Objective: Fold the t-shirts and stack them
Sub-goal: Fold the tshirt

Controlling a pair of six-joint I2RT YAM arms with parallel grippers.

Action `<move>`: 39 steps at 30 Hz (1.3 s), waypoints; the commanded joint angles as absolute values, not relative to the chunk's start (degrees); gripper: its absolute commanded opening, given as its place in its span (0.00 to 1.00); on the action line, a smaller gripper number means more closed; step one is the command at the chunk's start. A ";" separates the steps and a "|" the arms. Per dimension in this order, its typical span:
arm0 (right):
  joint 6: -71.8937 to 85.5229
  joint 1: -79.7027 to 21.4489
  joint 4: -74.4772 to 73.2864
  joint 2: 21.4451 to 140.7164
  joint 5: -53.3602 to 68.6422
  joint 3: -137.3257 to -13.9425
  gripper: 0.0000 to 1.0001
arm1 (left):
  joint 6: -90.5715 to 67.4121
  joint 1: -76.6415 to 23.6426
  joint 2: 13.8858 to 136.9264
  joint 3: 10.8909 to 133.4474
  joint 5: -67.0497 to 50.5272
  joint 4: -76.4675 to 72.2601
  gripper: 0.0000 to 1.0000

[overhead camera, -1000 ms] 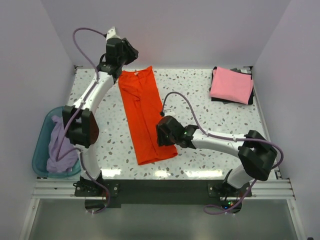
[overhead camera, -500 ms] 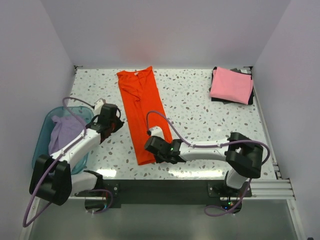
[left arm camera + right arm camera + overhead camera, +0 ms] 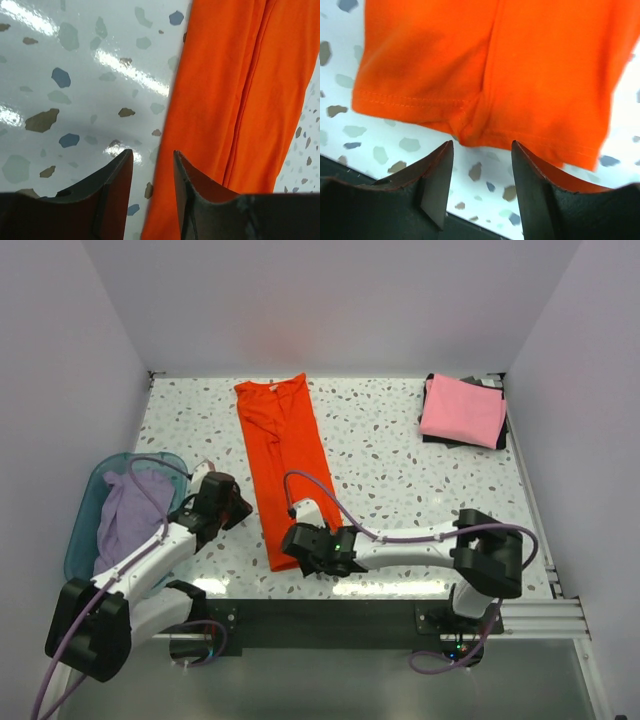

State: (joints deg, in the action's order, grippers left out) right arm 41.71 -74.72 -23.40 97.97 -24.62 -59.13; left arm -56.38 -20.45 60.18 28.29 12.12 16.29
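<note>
- The bright orange-red cotton t-shirt lies flat on the speckled white tabletop, left of centre. It is already folded lengthwise into a long narrow strip running from the near edge to the far edge.
- A pink t-shirt sits folded at the far right corner, on top of something dark. A pale lavender t-shirt is bunched in the translucent teal plastic basin at the left.
- The left gripper hangs low over the strip's left long edge, near its near end. Its jaws are parted and empty, one over bare tabletop and one over cloth.
- The right gripper is at the near hem, where the folded layers meet in a small pucker. Its jaws are also apart, holding nothing, just short of the stitched edge.
- The step in hand looks like the crosswise fold of the orange-red shirt.
- Next, each gripper likely needs to drop onto the near end, pinch all layers, then lift and carry the hem toward the collar, keeping both sides level.
</note>
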 commanded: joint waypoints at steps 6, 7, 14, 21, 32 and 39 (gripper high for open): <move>41.40 -72.61 -31.55 82.01 -33.66 -57.67 0.56 | -59.41 -28.99 57.40 27.77 14.14 24.07 0.43; 41.05 -70.60 -31.99 80.61 -32.53 -56.00 0.56 | -59.76 -29.70 56.96 27.69 14.41 24.69 0.43; 34.81 -60.74 -25.58 77.26 -18.82 -48.78 0.53 | -62.75 -36.20 57.04 25.49 13.71 25.40 0.48; 35.42 -58.01 -21.80 78.93 -13.63 -46.15 0.54 | -72.31 -45.60 58.54 24.96 17.13 28.99 0.51; 38.05 -57.04 -15.74 81.91 -10.46 -42.45 0.54 | -79.63 -52.38 59.33 24.00 18.20 32.79 0.53; 40.08 -57.04 -13.01 83.15 -8.09 -38.77 0.52 | -81.65 -54.40 61.61 22.41 17.14 32.26 0.50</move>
State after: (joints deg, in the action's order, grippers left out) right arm 38.02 -57.19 -16.69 83.24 -9.50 -40.51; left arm -79.05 -53.28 59.59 24.73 17.21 29.61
